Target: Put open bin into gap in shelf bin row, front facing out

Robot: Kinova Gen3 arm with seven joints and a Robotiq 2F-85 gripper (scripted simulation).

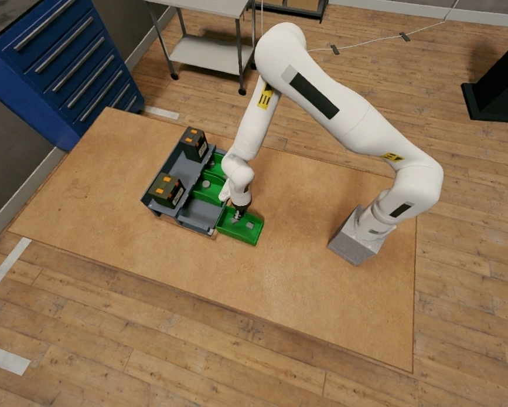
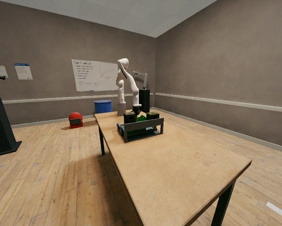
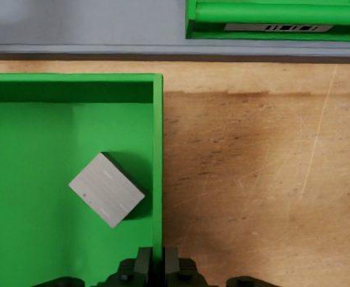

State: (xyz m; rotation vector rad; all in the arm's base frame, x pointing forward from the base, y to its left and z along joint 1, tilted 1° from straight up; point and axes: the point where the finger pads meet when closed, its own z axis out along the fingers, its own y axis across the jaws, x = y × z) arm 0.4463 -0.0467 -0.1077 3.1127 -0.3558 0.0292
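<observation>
My gripper [image 1: 238,214] [image 3: 157,269] points down and is shut on the side wall of the open green bin [image 1: 234,235] [image 3: 30,207]. The bin's back wall faces the grey shelf [image 1: 152,207] [image 2: 143,124] [image 3: 88,29], with a narrow strip of table showing between them in the wrist view. Its open front faces the robot base. A grey block [image 3: 107,190] lies in it near the held wall; another grey part [image 1: 249,224] lies toward its front. The gap [image 1: 200,214] is at the shelf's near end, beside a green bin [image 1: 210,196] [image 3: 274,14]. Bin clearance above the table is hard to tell.
Two dark boxes with orange marks, one at the near end [image 1: 167,190] and one at the far end [image 1: 195,144], stand on the shelf's upper board. Another green bin [image 1: 216,165] sits farther along the row. The robot base [image 1: 354,245] stands at the table's right.
</observation>
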